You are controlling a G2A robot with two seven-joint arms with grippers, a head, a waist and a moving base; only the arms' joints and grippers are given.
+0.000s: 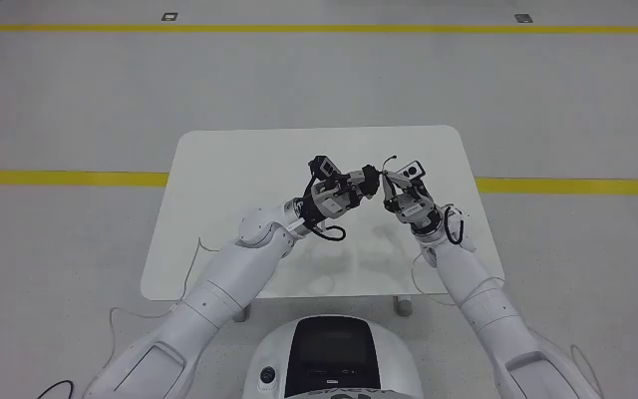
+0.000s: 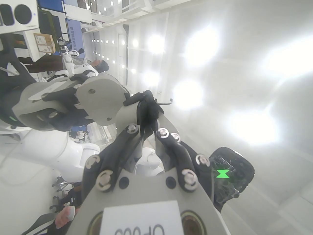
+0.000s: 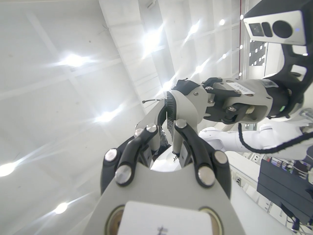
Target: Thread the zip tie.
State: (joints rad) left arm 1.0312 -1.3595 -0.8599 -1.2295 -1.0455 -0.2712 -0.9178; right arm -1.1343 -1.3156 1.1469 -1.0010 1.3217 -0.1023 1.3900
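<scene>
Our left gripper [image 2: 146, 110] and right gripper [image 3: 166, 110] meet tip to tip, both clamped on the zip tie [image 3: 149, 101], tail jutting sideways

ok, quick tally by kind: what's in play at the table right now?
zip tie: 1
hands: 2, the left hand and the right hand
table: 1
Total: 4
</scene>
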